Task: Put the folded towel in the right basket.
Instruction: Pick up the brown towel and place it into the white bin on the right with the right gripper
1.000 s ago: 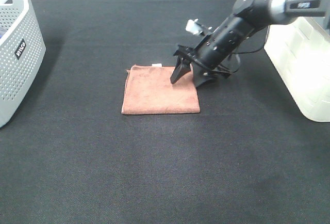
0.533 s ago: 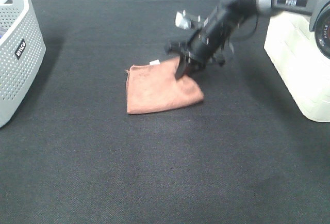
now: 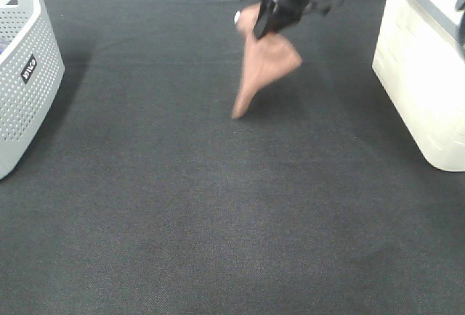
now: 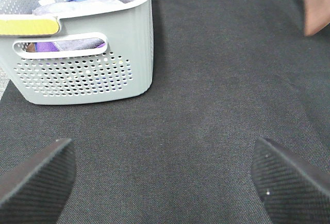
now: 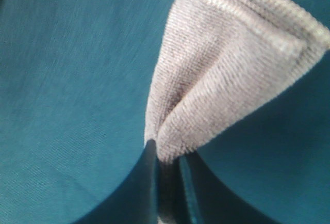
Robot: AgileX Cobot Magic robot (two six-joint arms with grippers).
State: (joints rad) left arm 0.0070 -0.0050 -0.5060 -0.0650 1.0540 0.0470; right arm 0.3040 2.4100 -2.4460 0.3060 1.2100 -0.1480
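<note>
The folded towel (image 3: 263, 64), rust-brown, hangs in the air from my right gripper (image 3: 267, 23) at the top middle of the high view, its lowest corner pointing down. The right wrist view shows the cloth (image 5: 227, 69) pinched between the two dark fingertips (image 5: 147, 182); its colour there looks greyish. The right basket (image 3: 425, 75), a white solid-walled bin, stands at the right edge, to the right of the towel. My left gripper (image 4: 162, 182) is open and empty over the dark mat; a corner of the towel (image 4: 315, 4) shows far off in its view.
A grey perforated basket (image 3: 25, 75) with a black label stands at the left edge; the left wrist view shows it (image 4: 87, 74) holding coloured cloths. A dark mat (image 3: 218, 213) covers the table.
My right gripper has closed on the towel's edge and lifted it off the mat, rising and moving toward the far side. The towel now hangs free instead of lying flat.
</note>
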